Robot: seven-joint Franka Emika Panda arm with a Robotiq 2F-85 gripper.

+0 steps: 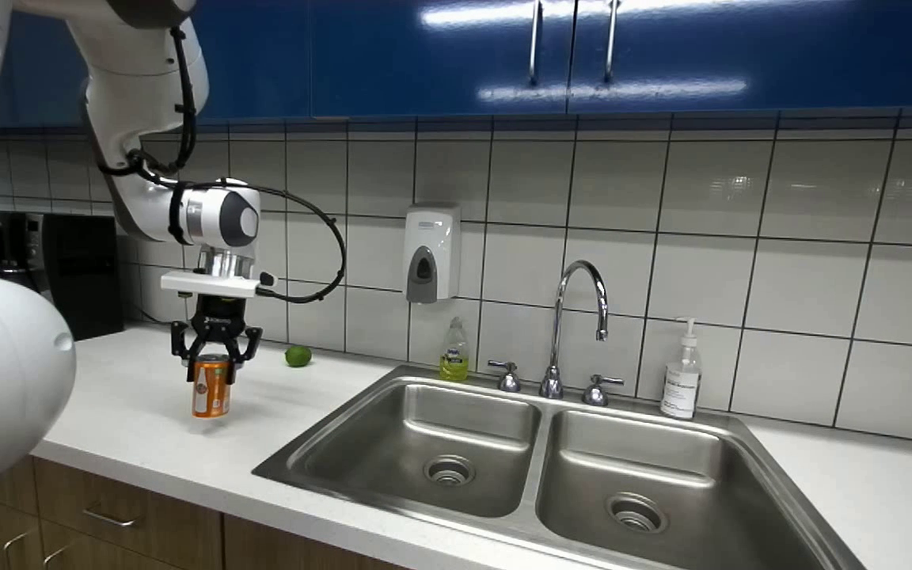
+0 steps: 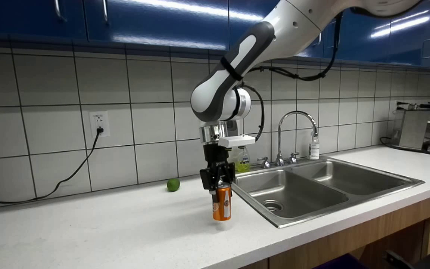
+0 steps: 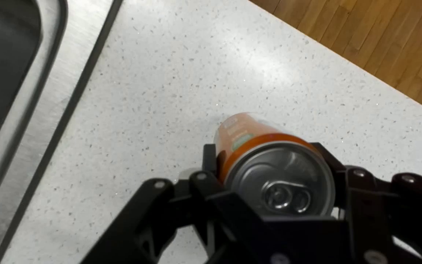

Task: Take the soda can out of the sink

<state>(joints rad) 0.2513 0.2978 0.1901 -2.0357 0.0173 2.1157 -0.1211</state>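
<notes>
the can (image 1: 210,391) is out of the sink (image 1: 536,475); the claw (image 1: 210,370) pinches it upright, just above the counter (image 2: 106,231), it seems. i judge 2 steps are left: putting it down and letting go.

No clearly legible lettering, numbers or signs.

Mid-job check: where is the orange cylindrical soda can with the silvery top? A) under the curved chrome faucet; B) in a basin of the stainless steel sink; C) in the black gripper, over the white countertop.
C, as both exterior views show the orange soda can held by the black gripper over the white countertop, outside the stainless steel sink.
</notes>
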